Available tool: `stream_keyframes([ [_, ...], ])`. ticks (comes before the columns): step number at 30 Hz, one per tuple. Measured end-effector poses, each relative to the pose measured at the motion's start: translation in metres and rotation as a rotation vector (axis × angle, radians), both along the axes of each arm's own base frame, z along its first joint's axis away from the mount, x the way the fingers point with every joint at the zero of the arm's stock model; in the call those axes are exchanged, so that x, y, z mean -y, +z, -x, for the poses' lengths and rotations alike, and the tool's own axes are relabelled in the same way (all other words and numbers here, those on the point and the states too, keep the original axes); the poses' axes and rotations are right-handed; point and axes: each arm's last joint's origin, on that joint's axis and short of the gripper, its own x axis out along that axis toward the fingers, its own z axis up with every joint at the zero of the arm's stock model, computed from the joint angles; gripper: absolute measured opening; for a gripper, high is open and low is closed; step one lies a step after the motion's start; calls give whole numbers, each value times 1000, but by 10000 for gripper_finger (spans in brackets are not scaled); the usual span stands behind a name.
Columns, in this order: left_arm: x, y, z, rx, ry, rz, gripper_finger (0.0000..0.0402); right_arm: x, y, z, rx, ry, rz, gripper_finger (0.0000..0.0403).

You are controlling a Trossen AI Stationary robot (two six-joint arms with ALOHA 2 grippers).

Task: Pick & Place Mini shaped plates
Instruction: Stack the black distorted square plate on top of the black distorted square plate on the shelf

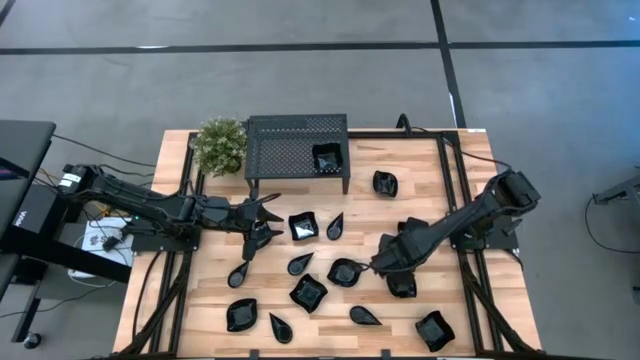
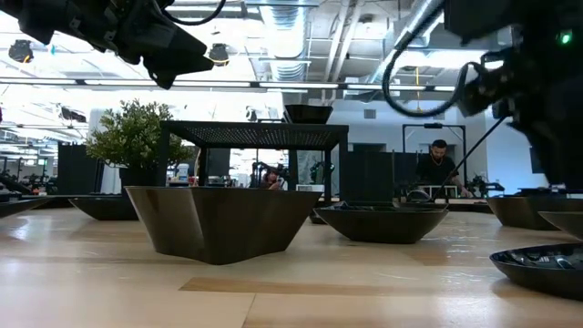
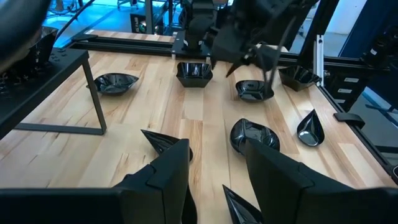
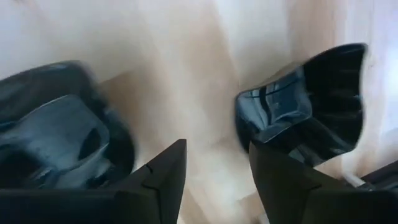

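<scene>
reaching in from the right side of the table [image 1: 420, 165], the right gripper [image 1: 378, 266] hangs low just beside a mini shaped plate [image 1: 345, 272] near the middle of the boards. in its wrist view the jaws stand parted with bare wood between them, nothing held; one glossy black dish [image 4: 311, 99] lies just beyond one finger and another dish [image 4: 56, 130] beside the other.

the left gripper [image 1: 270, 212] points toward the table's middle from the left, jaws partly open and empty, close to a squarish plate [image 1: 303, 226] and a leaf-shaped plate [image 1: 335, 226].

the other mini plates lie scattered over the wood: a squarish one [image 1: 308, 292] and teardrop ones [image 1: 300, 263] near the centre, more along the front edge [image 1: 240, 315], one by the right rail [image 1: 385, 183], and one at the front right [image 1: 434, 329]. one plate [image 1: 325, 158] sits on the black perforated rack [image 1: 285, 140] at the back, beside a potted plant [image 1: 220, 145]. in the low view, a person [image 2: 439, 169] sits in the room behind.
</scene>
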Motion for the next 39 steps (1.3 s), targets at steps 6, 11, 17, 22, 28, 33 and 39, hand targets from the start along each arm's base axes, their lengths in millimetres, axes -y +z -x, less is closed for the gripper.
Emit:
stream_keyframes([
  [6, 0, 0, 0, 0, 0, 0, 159, 13, -6, 0, -3, -10, 67, 158],
  [11, 0, 0, 0, 1, 0, 0, 159, 21, -6, -4, 6, -32, 58, 141],
  [17, 0, 0, 0, 1, -1, 1, 159, 24, -7, -7, 2, -43, 7, 135],
  [22, 0, 0, 0, 1, -1, 1, 159, 24, -7, -7, 1, -48, 1, 140],
  [28, 0, 0, 0, 1, -1, 1, 159, 23, -14, -9, 56, -49, -20, 141],
  [33, 0, 0, 0, 1, -1, 1, 159, 26, -26, -1, 23, -51, -7, 130],
  [39, 0, 0, 0, 1, 0, 1, 159, 27, -25, -1, 28, -47, 14, 97],
])
